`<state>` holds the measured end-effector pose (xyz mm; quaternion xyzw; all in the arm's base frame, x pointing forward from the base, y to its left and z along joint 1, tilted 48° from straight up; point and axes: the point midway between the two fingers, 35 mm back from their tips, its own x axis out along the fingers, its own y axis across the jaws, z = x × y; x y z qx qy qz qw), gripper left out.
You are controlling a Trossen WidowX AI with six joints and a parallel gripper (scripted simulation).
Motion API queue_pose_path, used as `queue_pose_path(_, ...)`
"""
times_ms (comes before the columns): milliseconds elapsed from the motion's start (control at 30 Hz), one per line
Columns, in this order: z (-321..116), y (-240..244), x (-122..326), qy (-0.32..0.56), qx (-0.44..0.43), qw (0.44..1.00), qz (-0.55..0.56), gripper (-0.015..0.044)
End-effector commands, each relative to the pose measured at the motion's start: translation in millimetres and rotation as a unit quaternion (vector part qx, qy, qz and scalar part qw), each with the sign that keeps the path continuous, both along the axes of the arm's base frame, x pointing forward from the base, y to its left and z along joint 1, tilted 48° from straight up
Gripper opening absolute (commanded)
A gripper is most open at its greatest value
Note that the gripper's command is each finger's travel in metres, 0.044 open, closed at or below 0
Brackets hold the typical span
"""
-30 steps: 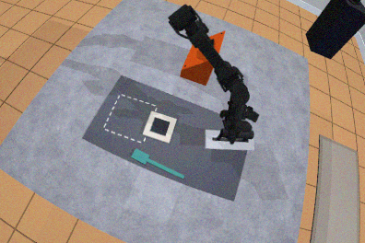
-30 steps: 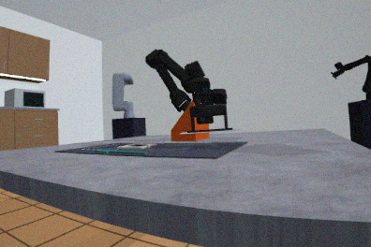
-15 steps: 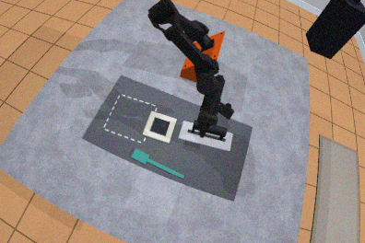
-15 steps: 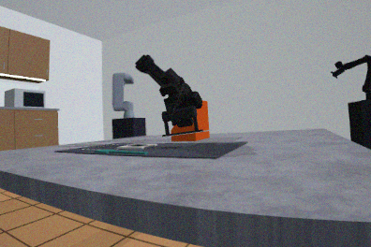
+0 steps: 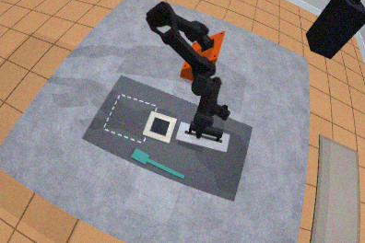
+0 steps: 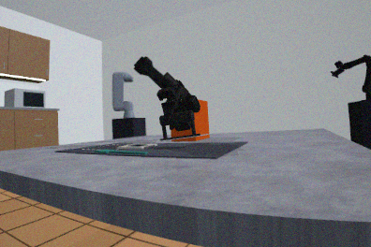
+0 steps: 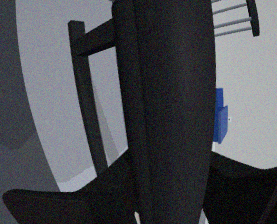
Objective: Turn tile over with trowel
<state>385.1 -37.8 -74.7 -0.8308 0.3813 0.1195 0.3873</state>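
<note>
The tile (image 5: 160,126) (image 6: 136,146) lies flat, its cream border and dark centre square facing up. It covers part of the right side of the dashed outline (image 5: 105,129), mostly outside it. The small trowel has a flat light-grey blade (image 5: 182,136) and a black bar handle. My gripper (image 5: 203,131) (image 6: 179,126) (image 7: 159,148) is shut on the trowel's handle, which runs up the middle of the wrist view. The blade looks roughly level, a little above the mat (image 5: 184,190), right of the tile. Its far side is hidden under the gripper.
A teal spatula (image 5: 158,166) (image 6: 122,152) lies along the mat's near edge, below the outline and tile. The orange arm base (image 5: 221,44) (image 6: 202,118) stands behind the mat. A blue object (image 7: 221,122) shows in the background of the wrist view.
</note>
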Motion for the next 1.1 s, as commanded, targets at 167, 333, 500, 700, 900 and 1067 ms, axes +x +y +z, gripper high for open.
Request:
queue_pose_path(167,-4,-10,2,-0.005,0.002,1.000,0.007,0.0000)
queue_pose_path(333,-7,-17,2,-0.005,0.002,1.000,0.007,0.0000)
queue_pose_path(500,-9,-21,2,-0.005,0.001,1.000,0.007,0.0000)
queue_pose_path(700,-2,-27,2,-0.005,0.001,1.000,0.007,0.0000)
queue_pose_path(900,5,-34,1,-0.005,0.001,1.000,0.007,0.0000)
queue_pose_path(1067,11,-39,1,-0.005,0.001,1.000,0.007,0.0000)
